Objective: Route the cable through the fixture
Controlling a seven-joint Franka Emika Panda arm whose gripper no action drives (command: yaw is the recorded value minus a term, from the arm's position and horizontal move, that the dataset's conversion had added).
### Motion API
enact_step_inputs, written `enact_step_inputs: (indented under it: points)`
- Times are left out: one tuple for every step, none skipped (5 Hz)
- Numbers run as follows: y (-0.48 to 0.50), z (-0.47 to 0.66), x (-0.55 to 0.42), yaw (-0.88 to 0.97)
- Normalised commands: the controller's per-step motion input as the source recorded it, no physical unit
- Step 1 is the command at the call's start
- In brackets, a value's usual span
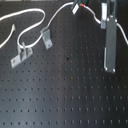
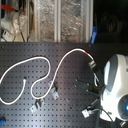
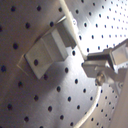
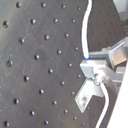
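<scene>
The white cable loops over the black perforated board, its red band toward the first exterior view's top. In the second exterior view the cable curves to the red band. My gripper hangs at the first exterior view's right, close over the board. In the second wrist view the cable runs into my gripper and comes out the other side, so the gripper looks shut on it. A metal fixture stands close beside my gripper in the first wrist view.
Two more metal fixtures are bolted at the first exterior view's left. The white robot body fills the second exterior view's right. Shelves with clutter lie beyond the board's far edge.
</scene>
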Motion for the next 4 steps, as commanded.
enact_step_inputs:
  points:
    - [-0.003,0.00,0.000,0.00]
    - [-0.070,-0.02,-0.010,-0.05]
    - [-0.058,-0.01,-0.008,-0.07]
    - [-0.112,-0.04,-0.014,-0.14]
